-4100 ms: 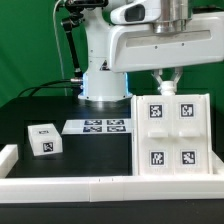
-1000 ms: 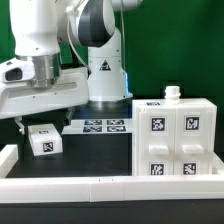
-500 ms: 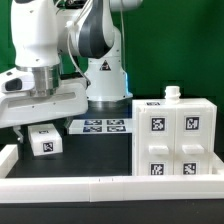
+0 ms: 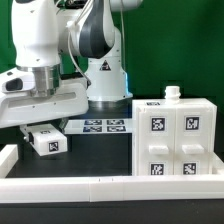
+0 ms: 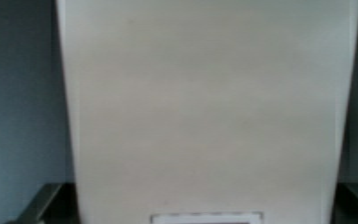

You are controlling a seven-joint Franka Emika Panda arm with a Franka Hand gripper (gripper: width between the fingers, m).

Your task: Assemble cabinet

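Note:
The cabinet (image 4: 176, 140) is a white boxy shell with several square tags on its face, standing at the exterior view's right, with a small white piece (image 4: 173, 93) on top. A small white tagged drawer block (image 4: 47, 141) lies at the exterior view's left. My gripper (image 4: 44, 127) hangs right over that block, its fingers showing below the hand. In the wrist view the block (image 5: 202, 100) fills the picture, and the dark fingertips (image 5: 44, 204) stand on either side of it. The gripper (image 5: 202, 205) looks open around the block.
The marker board (image 4: 105, 126) lies flat between the block and the cabinet. A long low white rail (image 4: 110, 185) runs along the table's front and turns up at the exterior view's left (image 4: 8, 158). The arm's base (image 4: 103, 75) stands behind.
The arm swung from above the cabinet to the exterior view's left, then lowered onto the small block. The small white piece now shows on the cabinet's top.

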